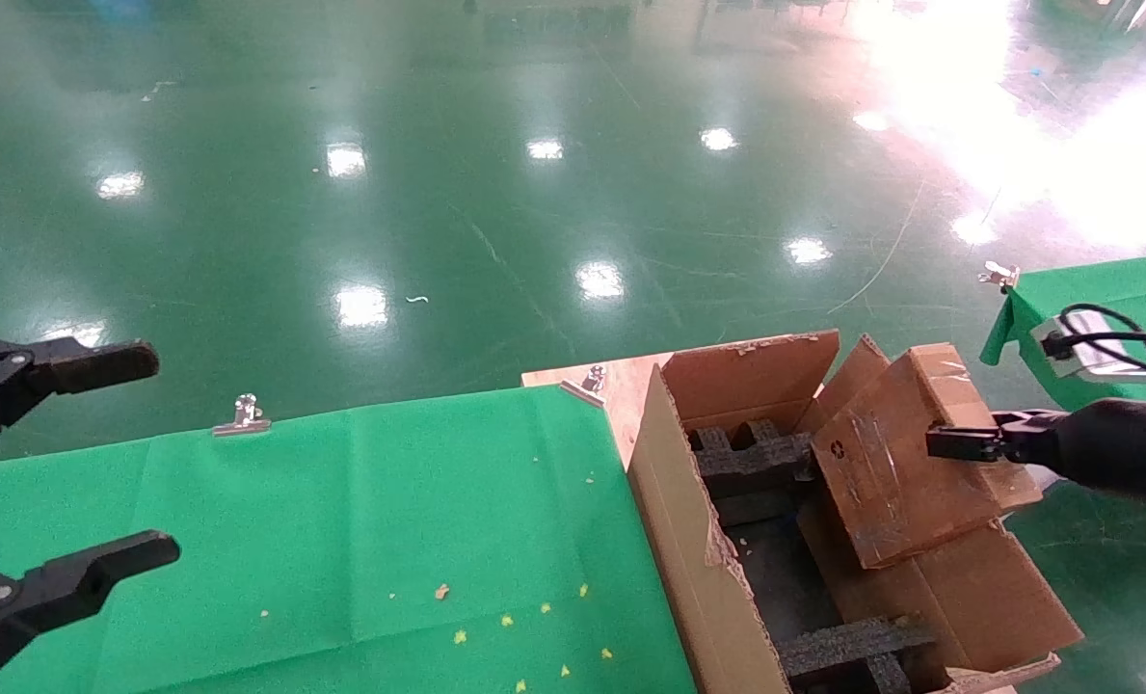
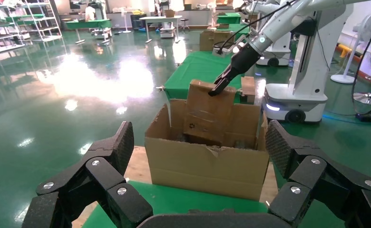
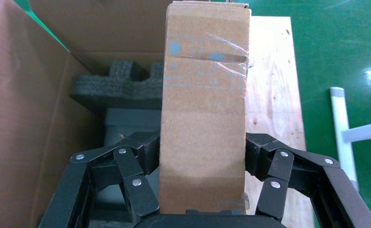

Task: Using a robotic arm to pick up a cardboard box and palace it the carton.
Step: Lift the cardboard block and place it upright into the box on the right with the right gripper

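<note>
Left claw (image 1: 52, 482) gapes over green cloth (image 1: 360, 540) beside glossy green floor (image 1: 495, 193).

The left end effector (image 1: 100, 458) has two matte black fingers built from flat linkage bars pinned with small silver rivets; its inner pads (image 2: 122, 142) carry a fine diamond-knurled texture. The right end effector (image 3: 202, 161) shows the same black linkage bars and silver rivets. Behind it, the robotic arm (image 2: 288, 21) is glossy white with a glowing teal ring, a silver camera block (image 1: 1079, 352) and a looped black cable (image 1: 1112, 337).
</note>
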Robot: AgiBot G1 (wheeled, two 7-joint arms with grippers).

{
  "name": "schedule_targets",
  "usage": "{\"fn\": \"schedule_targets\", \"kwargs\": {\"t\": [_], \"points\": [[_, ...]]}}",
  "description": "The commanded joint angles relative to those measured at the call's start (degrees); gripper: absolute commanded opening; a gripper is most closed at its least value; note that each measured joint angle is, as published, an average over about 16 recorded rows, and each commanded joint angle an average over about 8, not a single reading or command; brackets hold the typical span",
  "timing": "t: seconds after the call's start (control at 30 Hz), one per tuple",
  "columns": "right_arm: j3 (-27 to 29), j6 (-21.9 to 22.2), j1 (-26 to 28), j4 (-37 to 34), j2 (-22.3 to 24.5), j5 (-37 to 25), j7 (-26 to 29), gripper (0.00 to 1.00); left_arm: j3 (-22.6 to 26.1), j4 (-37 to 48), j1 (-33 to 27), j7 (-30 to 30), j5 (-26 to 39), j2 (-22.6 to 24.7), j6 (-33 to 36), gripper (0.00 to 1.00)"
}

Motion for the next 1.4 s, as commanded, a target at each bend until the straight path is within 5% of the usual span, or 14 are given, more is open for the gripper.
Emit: {"fn": "schedule_targets", "kwargs": {"t": [0.03, 0.47, 0.8, 1.4], "points": [[-0.64, 2.03, -0.01, 1.22, -0.46, -2.38, 2.76, 0.00, 0.00, 0.00, 0.00, 0.00, 0.00, 0.00, 0.00, 1.00], [-4.27, 4.65, 0.58, 5.69, -3.17, -16.21, 16.61, 0.00, 0.00, 0.00, 0.00, 0.00, 0.00, 0.00, 0.00, 1.00], [-6.05, 6.94, -0.06, 5.38, -5.50, -20.85, 23.36, 0.00, 0.00, 0.00, 0.00, 0.00, 0.00, 0.00, 0.00, 1.00], [-5.79, -6.41, 6.77, 5.88, -5.06, -31.06, 32.07, 0.00, 0.00, 0.00, 0.00, 0.00, 0.00, 0.00, 0.00, 1.00]]}}
